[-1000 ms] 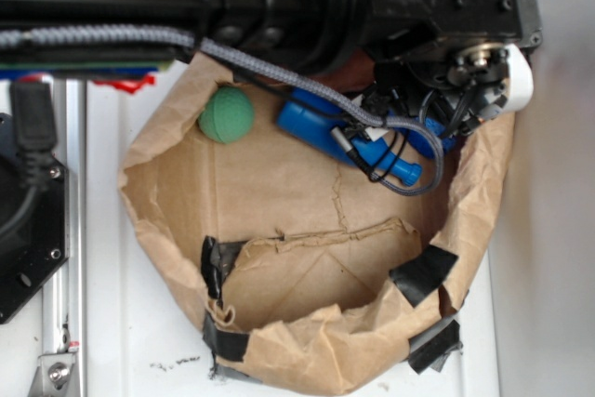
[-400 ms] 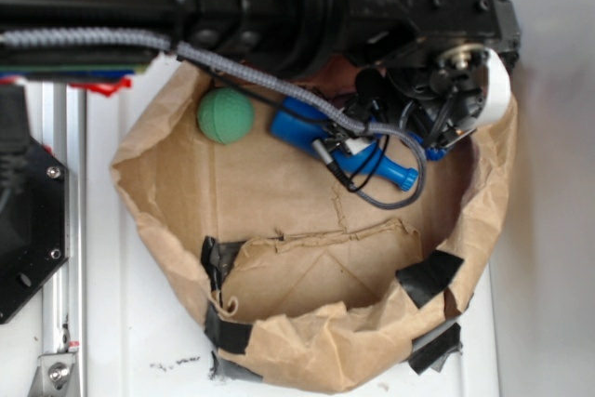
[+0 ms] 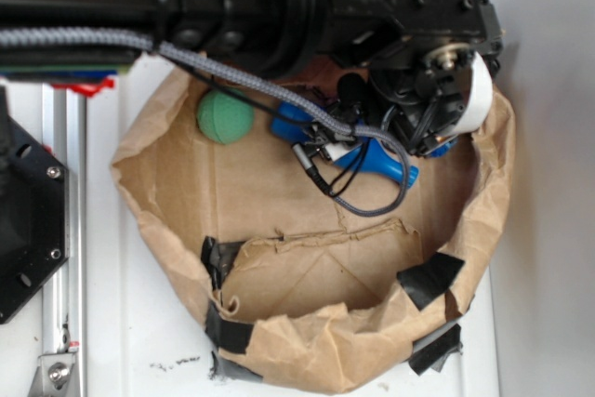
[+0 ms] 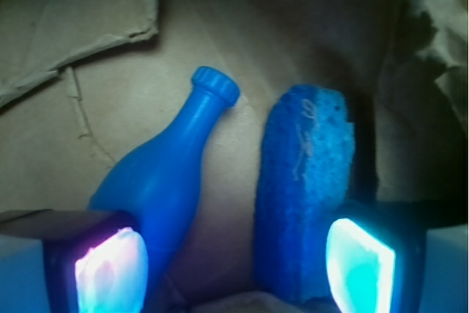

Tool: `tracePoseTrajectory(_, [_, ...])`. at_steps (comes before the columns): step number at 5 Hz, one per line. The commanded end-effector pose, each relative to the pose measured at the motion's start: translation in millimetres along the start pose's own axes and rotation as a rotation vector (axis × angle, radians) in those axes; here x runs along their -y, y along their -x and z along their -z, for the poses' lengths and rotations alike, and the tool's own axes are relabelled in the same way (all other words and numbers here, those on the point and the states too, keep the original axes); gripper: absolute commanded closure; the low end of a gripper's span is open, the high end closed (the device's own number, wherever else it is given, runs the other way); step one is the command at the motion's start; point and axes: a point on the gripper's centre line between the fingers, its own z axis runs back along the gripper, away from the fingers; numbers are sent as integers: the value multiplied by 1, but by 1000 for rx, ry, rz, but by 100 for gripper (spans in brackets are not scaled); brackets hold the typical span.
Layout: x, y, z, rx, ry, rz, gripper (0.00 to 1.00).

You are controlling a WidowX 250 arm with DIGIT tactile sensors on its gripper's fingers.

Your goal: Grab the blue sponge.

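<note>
The blue sponge [image 4: 304,181] stands on its long edge on the brown paper, rough and dark blue, just inside my right finger pad [image 4: 359,265]. In the exterior view only a sliver of the sponge [image 3: 446,147] shows under the wrist. My gripper [image 4: 234,273] is open and wide, low inside the bag, with its left pad [image 4: 110,269] against the body of the smooth blue bottle [image 4: 168,174]. Both sponge and bottle lie between the pads, with a gap of paper between them. From outside, the gripper [image 3: 435,113] is mostly hidden by the arm.
A brown paper bag [image 3: 307,341] with black tape patches holds everything; its crumpled wall rises close on the right [image 4: 432,49]. A green ball [image 3: 225,116] sits at the bag's left. The blue bottle [image 3: 383,163] lies beneath the cables.
The arm has shifted left and lower into the bag, covering more of the bottle and sponge. The bag's rim has moved slightly with it.
</note>
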Motion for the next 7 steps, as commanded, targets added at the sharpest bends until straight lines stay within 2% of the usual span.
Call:
tracePoseTrajectory(1, [2,-10,-33,35,-64,49,0])
tracePoseTrajectory(2, [-15,-9,-37,29,-115,-8,0])
tracePoseTrajectory(4, [-36,-7,-33,20,-151,-69,0])
tracePoseTrajectory(5, [-41,-6,-35,25,-154,-81,0])
tracePoseTrajectory(7, [-37,-14,-12,-15,-128,-36,0])
